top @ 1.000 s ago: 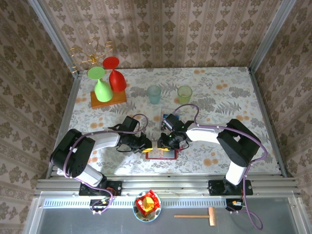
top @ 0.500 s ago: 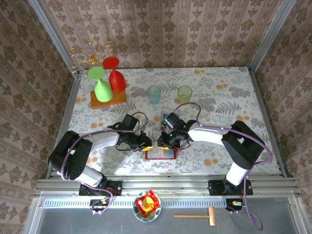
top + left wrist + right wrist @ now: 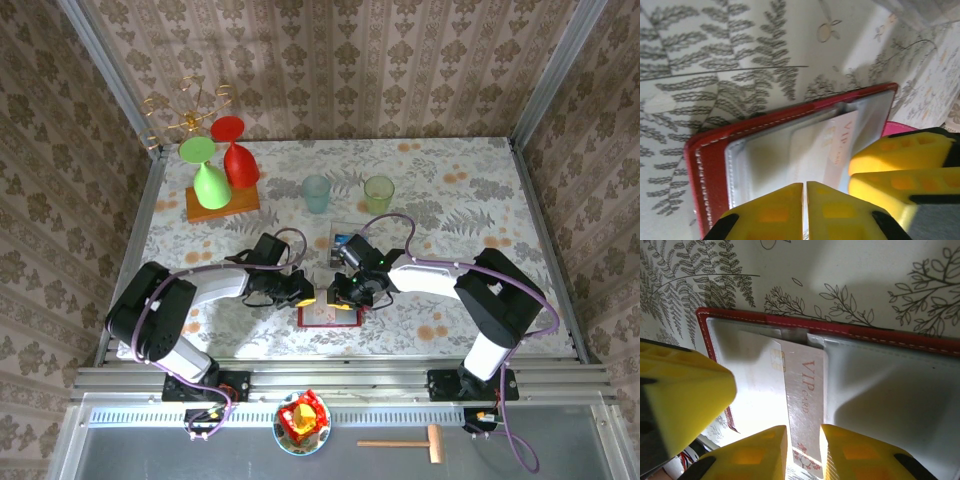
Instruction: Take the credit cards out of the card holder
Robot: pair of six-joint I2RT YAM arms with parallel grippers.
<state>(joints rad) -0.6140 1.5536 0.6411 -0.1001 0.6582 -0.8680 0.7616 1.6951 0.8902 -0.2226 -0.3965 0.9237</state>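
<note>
The red card holder [image 3: 330,318] lies open near the table's front, its red border [image 3: 705,165] [image 3: 865,335] framing greyish clear pockets. A pale pink credit card [image 3: 807,390] [image 3: 842,137] printed VIP sticks partly out of a pocket. My right gripper [image 3: 804,429] [image 3: 338,297] stands over it, jaws a narrow gap apart, and the card's end shows between them. I cannot tell whether either finger touches the card. My left gripper [image 3: 805,185] [image 3: 305,298] is shut, its tips over the clear pocket at the holder's left end. Whether film is pinched is unclear.
A clear square box [image 3: 345,240] sits just behind the holder. Farther back stand a teal cup [image 3: 316,193] and a green cup [image 3: 379,192]. At the back left, two upturned glasses rest on a wooden block [image 3: 222,205]. The two grippers nearly touch.
My left gripper is still over the holder's corner and its jaws have drawn together. The right gripper shifted slightly. The holder stays put.
</note>
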